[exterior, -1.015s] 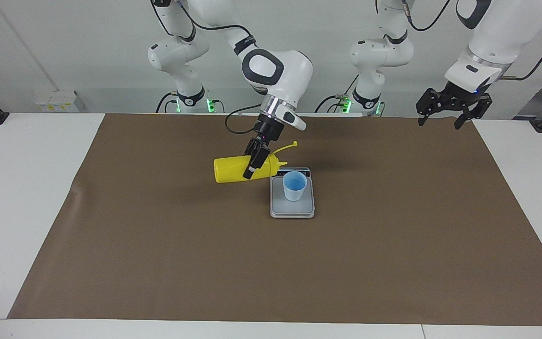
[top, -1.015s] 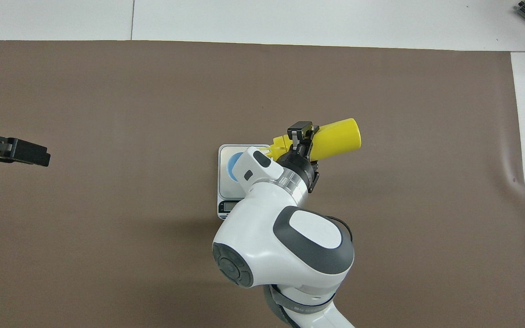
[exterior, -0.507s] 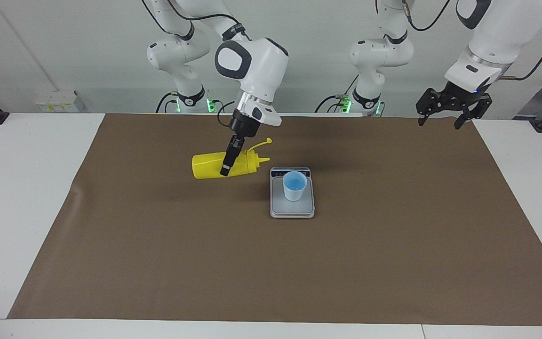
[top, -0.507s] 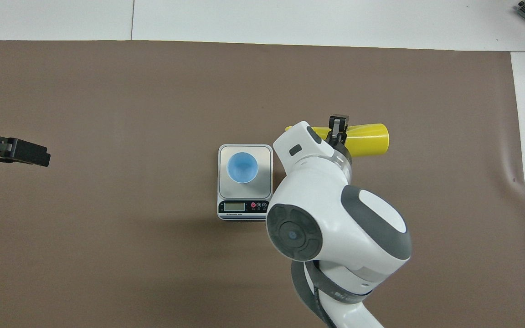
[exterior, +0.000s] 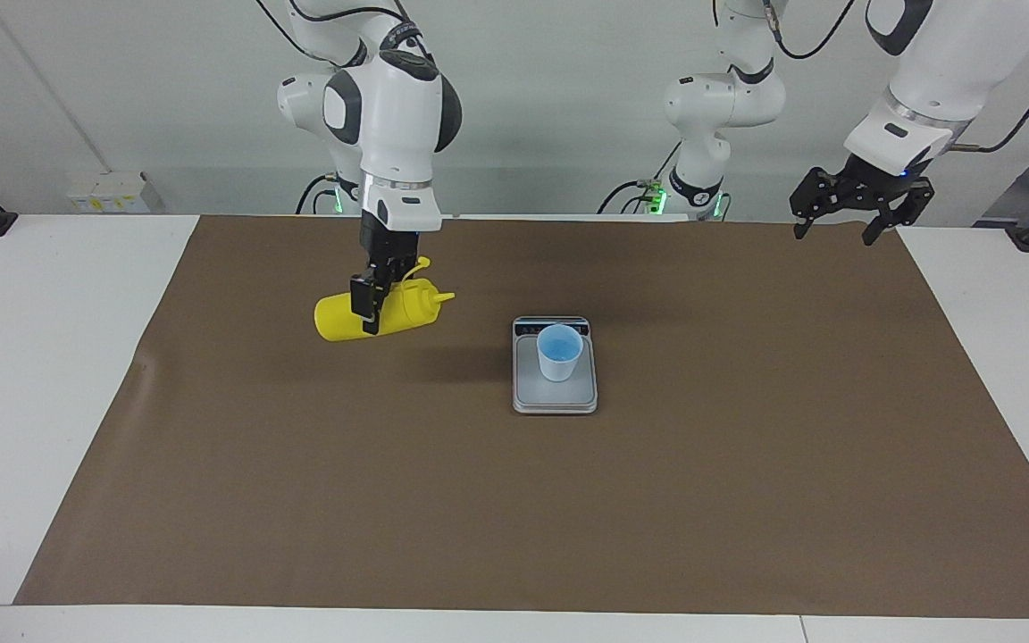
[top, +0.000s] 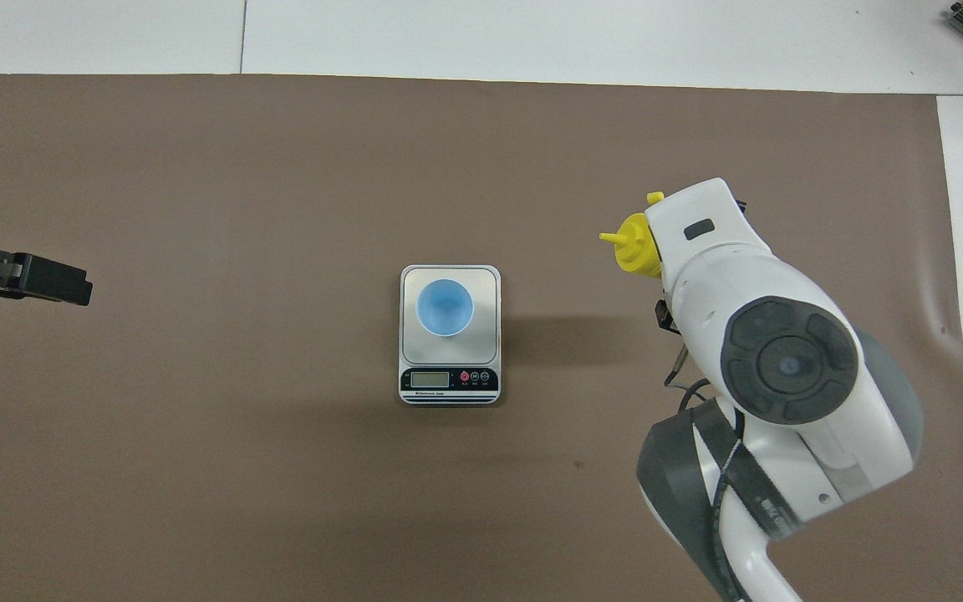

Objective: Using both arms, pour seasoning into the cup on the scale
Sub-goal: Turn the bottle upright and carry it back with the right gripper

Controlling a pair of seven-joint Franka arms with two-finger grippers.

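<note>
Yellow plastic marks the seasoning bottle (exterior: pixel 380 312), which is held on its side in the air by the right gripper (exterior: pixel 370 308); the fingers are closed across the middle of the body. The bottle is carried over the brown mat (exterior: pixel 747 500) toward the right arm's end of the table, well apart from the scale (exterior: pixel 555 397), with the nozzle pointed toward the scale and the cap strap loose near the nozzle. In the overhead view most of the bottle is hidden under the right arm, and only the nozzle end is shown.

The pale blue cup (exterior: pixel 558 352) is stood upright on the weighing plate, with the display strip at the end nearer to the robots. Whether seasoning lies in the cup cannot be told.

The left gripper (exterior: pixel 863 207) is held in the air over the mat's edge at the left arm's end of the table, jaws spread wide and nothing grasped; this arm is judged to be waiting.

The step in hand is judged to be carriage of the bottle, not pouring, since the nozzle is not above the cup. If pouring is still required, the nozzle must be brought over the cup's mouth and tipped downward. If pouring is complete, the bottle must be righted and set down on the mat.

No brand or label is seen on bottle or cup. Small marks and buttons are present on the scale's display strip, but no writing can be read
</note>
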